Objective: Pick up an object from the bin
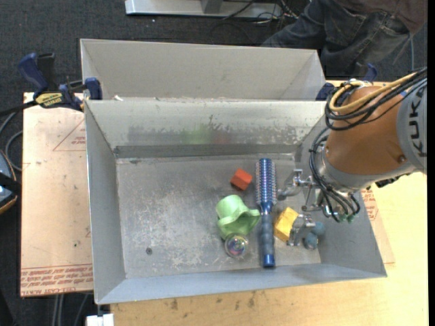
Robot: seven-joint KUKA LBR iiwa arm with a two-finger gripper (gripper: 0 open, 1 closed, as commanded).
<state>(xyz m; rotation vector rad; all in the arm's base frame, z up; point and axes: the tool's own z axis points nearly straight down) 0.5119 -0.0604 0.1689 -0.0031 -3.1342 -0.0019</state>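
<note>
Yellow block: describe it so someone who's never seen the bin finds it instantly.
In the grey bin, look at the cluster toward the right of the floor. A long blue ridged tool lies there front to back; the yellow block sits just right of its near half. It is the only yellow thing; the green cup and orange block lie left of the tool.

The arm [363, 141] angles down from the right, end effector [304, 233] low.

A: What sort of place are you running this in?
B: You're in a robotics lab: an orange-covered arm [367, 141] hung with cables over a grey metal bin [204, 73], dark carpet floor [68, 12], loose leads [272, 9] and a metal stand foot [170, 4] behind it.
</note>
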